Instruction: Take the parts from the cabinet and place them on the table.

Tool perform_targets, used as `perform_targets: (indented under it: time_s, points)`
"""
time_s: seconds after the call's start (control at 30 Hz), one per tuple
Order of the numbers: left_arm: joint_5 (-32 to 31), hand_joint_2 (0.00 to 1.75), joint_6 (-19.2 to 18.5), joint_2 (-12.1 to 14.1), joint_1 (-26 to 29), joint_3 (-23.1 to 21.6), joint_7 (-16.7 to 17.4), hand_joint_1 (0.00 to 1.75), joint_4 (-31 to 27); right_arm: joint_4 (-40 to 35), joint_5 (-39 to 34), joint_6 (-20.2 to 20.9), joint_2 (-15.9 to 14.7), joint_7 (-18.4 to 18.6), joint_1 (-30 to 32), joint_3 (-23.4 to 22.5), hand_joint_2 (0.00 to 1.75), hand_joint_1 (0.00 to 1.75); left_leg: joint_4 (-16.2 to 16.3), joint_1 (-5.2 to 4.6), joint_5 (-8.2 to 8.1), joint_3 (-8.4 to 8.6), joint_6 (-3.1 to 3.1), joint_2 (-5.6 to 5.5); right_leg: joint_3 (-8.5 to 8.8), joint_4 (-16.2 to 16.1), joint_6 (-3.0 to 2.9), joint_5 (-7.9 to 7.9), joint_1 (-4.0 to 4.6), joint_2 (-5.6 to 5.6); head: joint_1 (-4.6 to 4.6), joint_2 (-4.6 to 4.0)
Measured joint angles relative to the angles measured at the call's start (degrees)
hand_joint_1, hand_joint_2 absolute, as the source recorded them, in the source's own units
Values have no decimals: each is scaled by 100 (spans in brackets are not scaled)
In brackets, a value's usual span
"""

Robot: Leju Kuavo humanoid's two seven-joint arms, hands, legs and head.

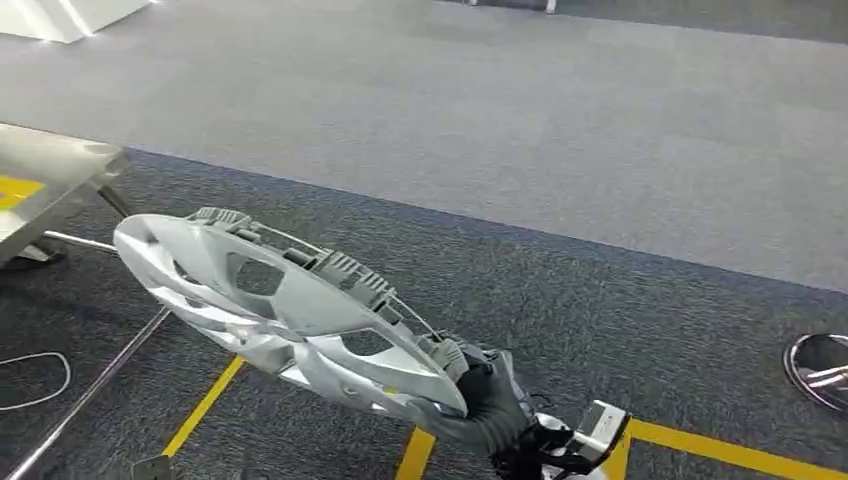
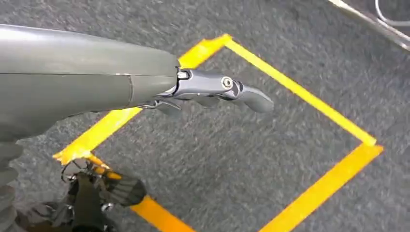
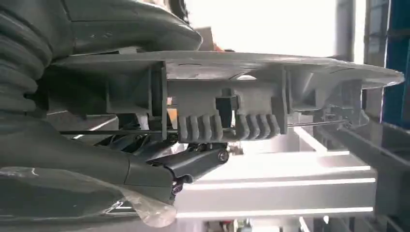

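Observation:
A silver wheel cover (image 1: 280, 300) with cut-outs and ribbed clips on its rim hangs tilted over the dark carpet in the head view. My right hand (image 1: 490, 405) grips its lower right edge. In the right wrist view the cover (image 3: 270, 72) is seen edge-on, with my right hand (image 3: 145, 159) clamped on its rim, thumb on one face and dark fingers on the other. My left hand (image 2: 217, 89) hangs over the floor with its fingers stretched out and holds nothing. A metal table (image 1: 40, 180) with a yellow mark juts in at the far left.
Yellow tape lines (image 1: 205, 405) mark the dark carpet, and they form a square (image 2: 329, 183) under my left hand. A thin metal bar (image 1: 90, 390) and a white cable (image 1: 40, 375) lie at the left. A chrome round base (image 1: 820, 370) sits at the right edge.

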Motion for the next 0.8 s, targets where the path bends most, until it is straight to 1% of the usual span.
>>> perform_targets:
  time_s: [0.03, 0.07, 0.1, 0.13, 0.17, 0.2, 0.23, 0.27, 0.3, 0.33, 0.37, 0.4, 0.43, 0.47, 0.5, 0.53, 0.57, 0.6, 0.63, 0.67, 0.7, 0.73, 0.77, 0.8]
  points:
    - [-4, 175, 11, 4, -16, -2, 19, 0, 0, 2, 2, -65, -13, -9, -17, 41, 175, 175, 36, 20, 4, -50, -20, -81, 75, -132, 24, -17, -14, -34, 18, 0]
    - [-4, 175, 26, 4, -7, -2, 42, 0, 0, 13, 4, -122, -31, -4, -29, 85, 175, 175, 9, 53, 28, -74, -65, -145, 74, -105, 20, -16, 17, -79, 9, 0]
    - [-2, 175, 37, 4, 12, -2, 50, 0, 0, 24, 13, -170, -44, 2, -52, 125, 175, 175, -7, 73, 39, -81, -92, -210, 86, -104, 15, -18, 35, -130, 18, 0]
    - [0, 175, 39, 11, 21, -2, 55, 0, 0, 35, 20, -205, -50, 4, -65, 157, 175, 175, -7, 69, 38, -87, -122, -291, 108, -139, -10, -7, 25, -215, 4, 0]
    - [5, 175, 42, 35, 28, -2, 57, 0, 0, 35, 20, -229, -52, 2, -76, 181, 175, 175, 39, 60, -8, -93, -135, -107, 147, -190, -47, 11, -5, -314, 7, 0]
    - [9, 175, 44, 33, 22, -2, 57, 0, 0, 35, 22, -238, -52, -2, -84, 216, 175, 175, 207, 20, -123, -163, -173, 241, 184, -220, -81, 4, 3, -386, -32, 0]
    - [13, 175, 41, 33, 7, -2, 59, 0, 0, 35, 24, -247, -59, -4, -90, 236, 175, 175, 589, 24, -331, -344, -209, 436, 210, -226, -95, -6, 15, -489, -29, 0]
    - [13, 175, 39, 33, -7, -2, 59, 0, 0, 35, 24, -260, -63, -9, -90, 242, 175, 175, 1048, 38, -529, -571, -231, 517, 225, -226, -121, -26, 24, -591, -30, 0]
    - [11, 175, 33, 31, -9, -2, 63, 0, 0, 35, 24, -275, -76, -9, -90, 253, 175, 175, 1525, 59, -698, -815, -253, 554, 239, -225, -133, -49, 25, -705, -31, 0]
    - [4, 175, 33, 31, -3, -2, 66, 0, 0, 37, 28, -286, -83, -4, -86, 260, 175, 175, 1769, 81, -734, -947, -276, 562, 254, -225, -129, -69, 25, -793, -33, 0]
    - [-4, 175, 37, 31, 10, -2, 79, 0, 0, 46, 42, -326, -85, 0, -83, 269, 175, 175, 1718, 104, -618, -936, -293, 567, 279, -225, -123, -90, 25, -875, -33, 0]
    - [-9, 175, 52, 37, 18, 0, 96, 0, 0, 50, 44, -378, -87, 0, -81, 290, 175, 175, 1430, 119, -397, -802, -303, 586, 306, -225, -114, -114, 24, -950, -33, 0]
    - [-26, 175, 65, 39, 21, 0, 116, 0, 0, 50, 42, -419, -94, -2, -82, 323, 175, 175, 915, 124, -108, -552, -302, 651, 347, -225, -92, -142, 24, -1017, -33, 0]
    - [-57, 175, 74, 39, 17, -2, 118, 0, 0, 50, 39, -457, -94, -2, -83, 352, 175, 175, 373, 117, 144, -275, -285, 816, 393, -225, -70, -172, 24, -1078, -35, 0]
    - [-74, 175, 92, 37, 4, -2, 127, 0, 0, 50, 28, -478, -96, -4, -82, 363, 175, 175, 61, 49, 104, -95, -267, 1163, 419, -236, -30, -203, 44, -1142, -30, 0]
    - [-85, 175, 101, 35, -25, -4, 135, 0, 0, 50, 15, -498, -105, -7, -83, 363, 175, 175, -5, 12, 96, -96, -195, 1148, 423, -226, 11, -231, 80, -1184, -37, 0]
    - [-90, 175, 103, 31, -27, -7, 135, 0, 0, 50, 15, -511, -111, -7, -83, 367, 175, 175, 5, -1, 83, -114, -172, 1098, 447, -239, 32, -244, 86, -1251, -22, 0]
    - [-92, 175, 107, 35, -20, -7, 135, 0, 0, 50, 15, -526, -118, -4, -84, 376, 175, 175, 12, -9, 62, -119, -139, 1044, 478, -261, 58, -258, 80, -1303, -37, 0]
    - [-92, 175, 116, 44, -12, -7, 135, 0, 0, 50, 15, -533, -118, -2, -83, 380, 175, 175, -14, -20, 65, -114, -95, 958, 530, -291, 98, -269, 77, -1389, -39, 0]
    - [-92, 175, 122, 44, -14, -7, 135, 0, 0, 42, 15, -542, -118, -2, -81, 393, 175, 175, -80, 33, 92, -41, -38, 864, 542, -308, 152, -323, 60, -1405, -37, 0]
    - [-92, 175, 122, 42, -18, -7, 133, 0, 0, 39, 17, -544, -125, 0, -92, 402, 175, 175, -101, 46, 92, -12, 0, 808, 496, -148, 163, -422, 44, -1089, -2, -2]
    - [-89, 175, 125, 44, -41, -9, 133, 0, 0, 33, 17, -544, -127, -7, -94, 402, 175, 175, -101, 50, 91, -8, 45, 738, 307, 243, 158, -609, 38, -828, 16, 0]
    - [-92, 175, 147, 39, -55, -9, 133, 0, 0, 33, 13, -546, -140, -13, -88, 402, 175, 175, -101, 51, 79, -6, 68, 654, 41, 747, 160, -808, 38, -702, 44, -2]
    - [-92, 175, 164, 33, -56, -9, 133, 0, 0, 33, 17, -551, -153, -13, -84, 402, 175, 175, -100, 44, 68, -1, 83, 572, -268, 1267, 163, -979, 41, -644, 48, 0]
